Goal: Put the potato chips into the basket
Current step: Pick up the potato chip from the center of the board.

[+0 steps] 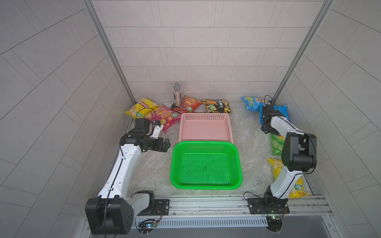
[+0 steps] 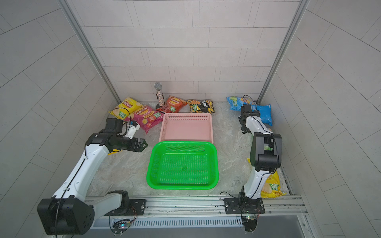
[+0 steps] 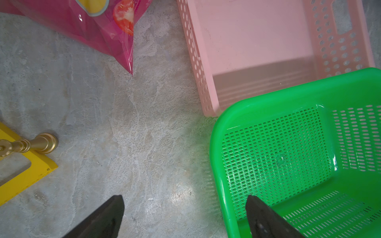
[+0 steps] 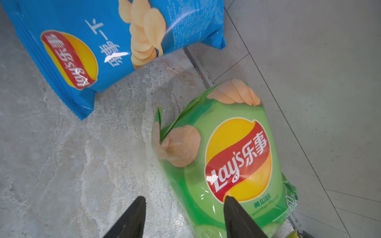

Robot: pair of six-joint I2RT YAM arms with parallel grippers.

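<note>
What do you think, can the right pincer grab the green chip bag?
Probably yes. The right pincer hangs above the green chip bag with its jaws apart, and nothing lies between them. The wall stands close beside the bag.

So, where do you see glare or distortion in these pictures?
Right wrist view: white glare streaks on the blue bag and the green bag. Left wrist view: a soft sheen on the table. Both top views: wall lines bow slightly near the edges.

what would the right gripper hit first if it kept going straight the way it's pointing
Most likely the green chips bag: in the right wrist view the right gripper points down at its near end, jaws open, one fingertip over the bag, the other over the table. Height above it is unclear.
</note>
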